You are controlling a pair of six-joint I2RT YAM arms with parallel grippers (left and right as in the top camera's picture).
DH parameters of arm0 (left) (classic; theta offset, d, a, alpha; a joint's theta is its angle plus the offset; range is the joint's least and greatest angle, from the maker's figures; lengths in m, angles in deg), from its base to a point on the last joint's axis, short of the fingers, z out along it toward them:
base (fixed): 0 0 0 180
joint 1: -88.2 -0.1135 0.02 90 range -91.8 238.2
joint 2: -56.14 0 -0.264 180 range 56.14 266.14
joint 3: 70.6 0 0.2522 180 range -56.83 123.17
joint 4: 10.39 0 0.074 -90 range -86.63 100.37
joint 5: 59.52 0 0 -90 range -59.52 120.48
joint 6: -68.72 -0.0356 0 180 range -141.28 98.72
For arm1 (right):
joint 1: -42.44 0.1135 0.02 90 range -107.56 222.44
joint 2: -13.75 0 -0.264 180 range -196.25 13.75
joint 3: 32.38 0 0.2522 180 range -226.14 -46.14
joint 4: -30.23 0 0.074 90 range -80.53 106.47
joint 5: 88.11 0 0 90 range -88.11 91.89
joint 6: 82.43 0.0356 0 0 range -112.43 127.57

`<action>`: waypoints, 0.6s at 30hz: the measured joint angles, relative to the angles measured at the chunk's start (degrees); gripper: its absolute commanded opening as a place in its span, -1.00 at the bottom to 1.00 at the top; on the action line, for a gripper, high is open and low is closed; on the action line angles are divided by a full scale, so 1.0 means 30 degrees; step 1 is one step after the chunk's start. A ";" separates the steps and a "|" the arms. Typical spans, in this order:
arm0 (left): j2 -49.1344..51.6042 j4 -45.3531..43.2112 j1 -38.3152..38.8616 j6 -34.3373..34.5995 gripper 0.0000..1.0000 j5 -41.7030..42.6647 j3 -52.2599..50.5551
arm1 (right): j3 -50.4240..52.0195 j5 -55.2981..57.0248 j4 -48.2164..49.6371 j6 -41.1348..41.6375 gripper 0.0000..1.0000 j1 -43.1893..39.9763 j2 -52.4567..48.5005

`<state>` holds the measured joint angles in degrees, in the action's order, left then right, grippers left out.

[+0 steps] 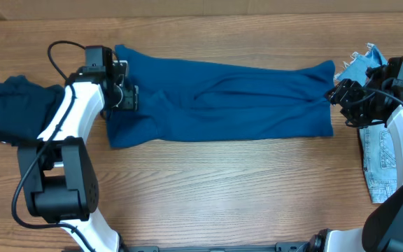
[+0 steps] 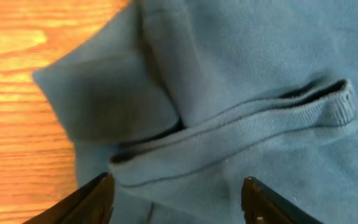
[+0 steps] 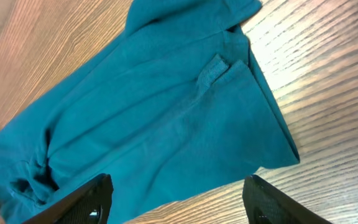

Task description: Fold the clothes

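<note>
A blue garment lies folded into a long band across the wooden table. My left gripper hovers over its left end, open and empty; in the left wrist view its fingers straddle folded blue cloth with a ribbed hem. My right gripper is at the garment's right end, open and empty; in the right wrist view its fingers sit above the cloth's edge and bare wood.
A dark navy folded garment lies at the left edge. A light blue patterned cloth lies at the right edge, partly under the right arm. Bare wood table lies in front.
</note>
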<state>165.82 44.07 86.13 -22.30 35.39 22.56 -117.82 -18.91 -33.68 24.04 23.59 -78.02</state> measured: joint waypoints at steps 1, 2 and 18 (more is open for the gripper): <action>0.0000 0.0976 -0.0087 0.0051 0.56 0.0321 0.0634 | 0.0000 0.0000 -0.0058 0.0000 0.44 -0.0007 0.0000; -0.0022 0.1457 -0.0117 0.0087 0.57 0.0648 0.1202 | 0.0000 0.0000 -0.0117 -0.0007 0.44 -0.0007 0.0000; -0.0022 0.0816 0.1821 0.5705 0.35 0.3417 0.2412 | -0.0007 -0.4240 0.2186 -0.4918 0.57 0.5705 0.0000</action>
<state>165.76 46.52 91.60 -5.18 45.64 29.80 -117.84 -31.63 -27.12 9.28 40.70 -78.02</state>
